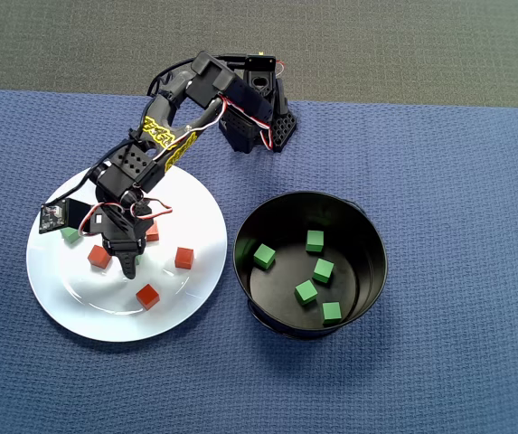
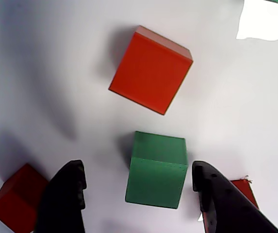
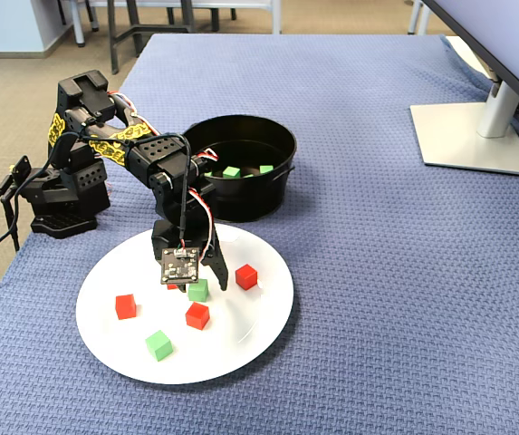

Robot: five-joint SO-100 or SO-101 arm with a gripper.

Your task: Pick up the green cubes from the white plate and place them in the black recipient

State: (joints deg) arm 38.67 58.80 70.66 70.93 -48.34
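Because the green cube (image 2: 156, 170) looks light and rigid, its flat opposite sides are best gripped by the partly open claw (image 2: 139, 187).

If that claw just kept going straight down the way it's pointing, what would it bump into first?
Most likely the white plate, with the green cube sitting between its open fingers. Exact height above the plate is unclear.
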